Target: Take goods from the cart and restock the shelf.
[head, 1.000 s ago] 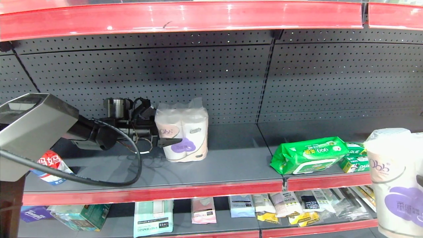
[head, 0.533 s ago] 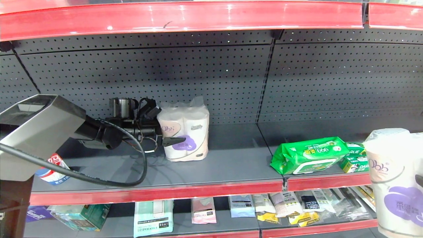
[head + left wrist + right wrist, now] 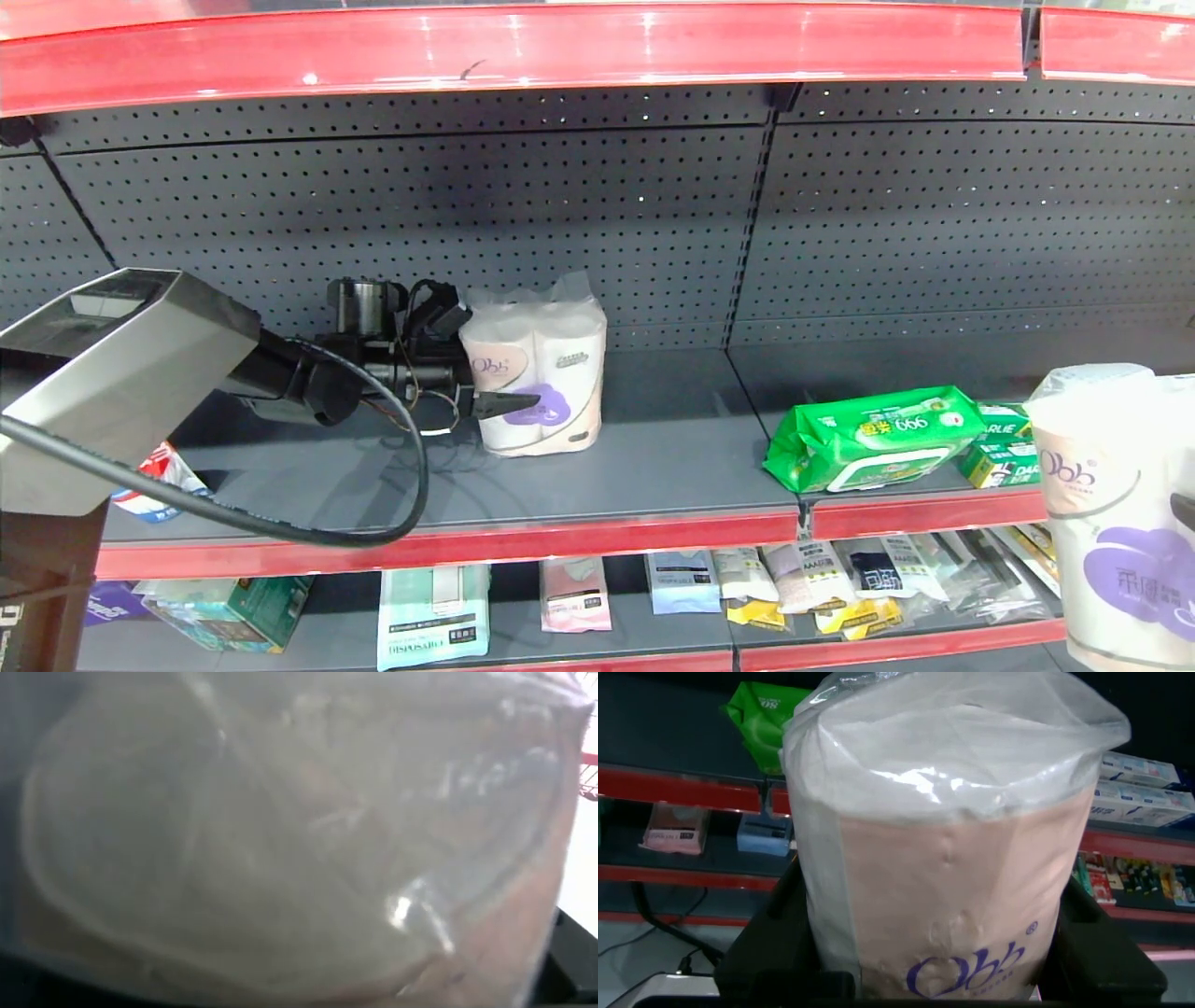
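Note:
A pack of toilet paper rolls (image 3: 546,373) in clear wrap stands upright on the grey shelf (image 3: 653,467), near the pegboard back. My left gripper (image 3: 504,383) is open around its left side, with one black finger (image 3: 509,403) across the front of the pack. In the left wrist view the pack's plastic wrap (image 3: 280,840) sits right against the camera. A second, identical toilet paper pack (image 3: 1116,513) is at the lower right, in front of the shelf. My right gripper (image 3: 943,952) is shut on this second pack (image 3: 952,859), its black fingers (image 3: 775,943) pressing on both sides.
A green wet-wipes pack (image 3: 873,437) and green boxes (image 3: 1006,448) lie on the right shelf section. A red, white and blue bag (image 3: 154,476) sits at the far left. Several packets (image 3: 803,579) fill the lower shelf. The upper shelf's red edge (image 3: 513,42) overhangs.
My left gripper has slid to the right along the shelf, pushing its toilet paper pack with it. The right arm and its pack have barely moved.

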Motion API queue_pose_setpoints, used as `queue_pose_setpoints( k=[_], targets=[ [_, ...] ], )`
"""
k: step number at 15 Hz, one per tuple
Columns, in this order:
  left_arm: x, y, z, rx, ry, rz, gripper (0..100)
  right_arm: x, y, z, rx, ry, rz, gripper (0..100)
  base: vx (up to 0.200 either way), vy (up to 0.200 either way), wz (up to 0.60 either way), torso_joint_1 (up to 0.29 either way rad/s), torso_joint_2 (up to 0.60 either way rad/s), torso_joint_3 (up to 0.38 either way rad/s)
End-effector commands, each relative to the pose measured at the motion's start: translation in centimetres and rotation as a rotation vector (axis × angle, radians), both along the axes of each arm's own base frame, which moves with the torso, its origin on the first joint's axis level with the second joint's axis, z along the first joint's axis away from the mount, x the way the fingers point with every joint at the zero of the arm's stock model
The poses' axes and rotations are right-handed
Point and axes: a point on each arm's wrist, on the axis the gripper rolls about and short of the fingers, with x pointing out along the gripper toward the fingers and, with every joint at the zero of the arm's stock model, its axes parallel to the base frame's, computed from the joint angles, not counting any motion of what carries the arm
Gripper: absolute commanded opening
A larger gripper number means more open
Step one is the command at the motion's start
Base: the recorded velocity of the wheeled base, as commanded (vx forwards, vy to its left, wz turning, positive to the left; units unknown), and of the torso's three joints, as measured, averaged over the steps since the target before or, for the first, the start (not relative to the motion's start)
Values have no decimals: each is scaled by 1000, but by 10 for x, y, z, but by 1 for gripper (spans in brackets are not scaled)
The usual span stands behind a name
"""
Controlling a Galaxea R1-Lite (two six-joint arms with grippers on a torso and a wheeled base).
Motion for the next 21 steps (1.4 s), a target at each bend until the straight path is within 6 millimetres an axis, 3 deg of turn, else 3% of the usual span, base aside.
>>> queue_pose_setpoints(
  k=[1,3,4,10,14,21],
  targets=[
    [0,-1,1,-1,-1,-3,100,0,0,0,0,1,0,0,0,0,0,0,0,0],
    [0,-1,0,-4,0,-2,100,0,0,0,0,2,0,0,0,0,0,0,0,0],
    [-1,-1,1,-4,-1,0,0,0,0,-1,0,4,0,0,0,0,0,0,0,0],
    [-13,4,0,-2,28,-5,0,1,0,-1,0,7,0,0,0,0,0,0,0,0],
    [-36,22,9,-20,53,-14,0,3,0,0,1,11,3,0,0,0,0,0,0,0],
    [-73,40,-13,11,26,-43,0,7,0,-1,2,27,7,0,0,0,0,0,0,0]
  ],
)
